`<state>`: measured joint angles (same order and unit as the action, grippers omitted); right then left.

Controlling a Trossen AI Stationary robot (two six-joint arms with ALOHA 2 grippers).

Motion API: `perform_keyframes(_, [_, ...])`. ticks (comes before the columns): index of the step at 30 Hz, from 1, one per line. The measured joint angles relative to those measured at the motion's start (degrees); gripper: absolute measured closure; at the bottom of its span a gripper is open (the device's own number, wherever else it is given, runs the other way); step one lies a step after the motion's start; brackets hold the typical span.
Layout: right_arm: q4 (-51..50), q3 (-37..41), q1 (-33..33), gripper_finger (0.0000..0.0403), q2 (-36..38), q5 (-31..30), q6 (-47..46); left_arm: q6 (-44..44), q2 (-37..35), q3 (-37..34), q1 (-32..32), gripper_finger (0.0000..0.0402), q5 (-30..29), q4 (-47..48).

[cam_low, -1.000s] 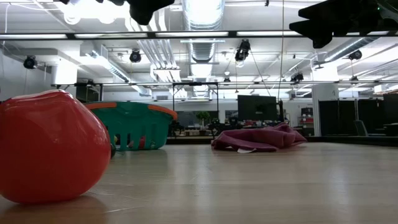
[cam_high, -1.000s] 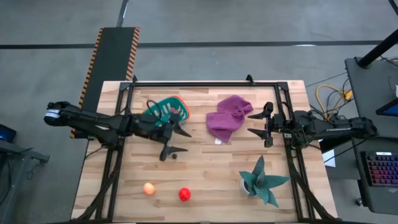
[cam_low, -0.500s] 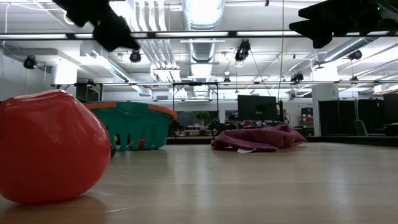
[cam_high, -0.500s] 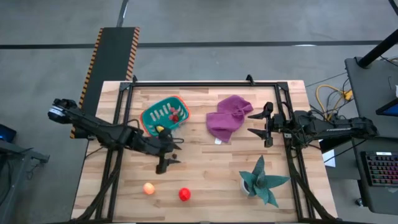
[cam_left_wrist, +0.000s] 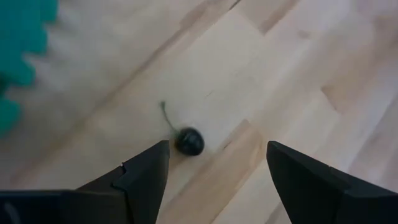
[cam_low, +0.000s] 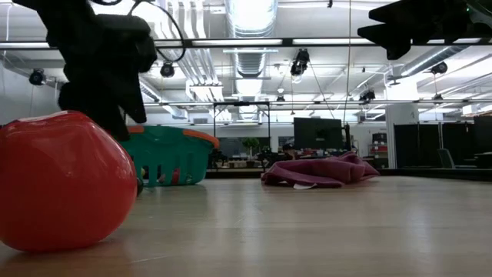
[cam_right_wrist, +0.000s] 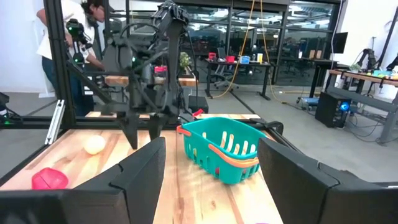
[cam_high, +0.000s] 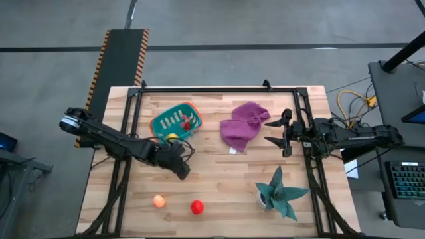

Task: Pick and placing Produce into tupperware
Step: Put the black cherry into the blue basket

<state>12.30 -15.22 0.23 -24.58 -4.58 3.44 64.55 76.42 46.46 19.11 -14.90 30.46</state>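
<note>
Seen best by the left wrist: tiny dark cherry (cam_left_wrist: pixel 189 141) on the tabletop (cam_high: pixel 226 179) between the open left hand's (cam_high: pixel 180 170) fingers, near the teal basket (cam_high: pixel 175 121); right hand (cam_high: pixel 275 132) open, far right.

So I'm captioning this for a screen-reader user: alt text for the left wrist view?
The left gripper hangs open over a bare wooden table, its two dark fingers flanking a small dark cherry with a thin stem. A blurred teal basket edges one corner.
</note>
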Motion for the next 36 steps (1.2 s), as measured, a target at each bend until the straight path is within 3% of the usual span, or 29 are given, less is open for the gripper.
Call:
perform_keyframes(6, [0.26, 0.0, 0.0, 0.0156, 0.0, 0.0, 0.04, 7.23, 4.35, 1.11, -0.02, 0.0148, 4.16, -0.04])
perform_keyframes(13, [0.75, 0.01, 0.0, 0.0156, 0.0, 0.0, 1.7, 11.59, 9.01, 2.38, -0.44, 0.0148, 5.16, 0.03])
perform_keyframes(36, [1.24, -0.94, 0.0, 0.0156, 0.0, 0.11, 1.07, 13.07, 16.49, 3.14, -4.42, 0.0148, 5.98, 1.59])
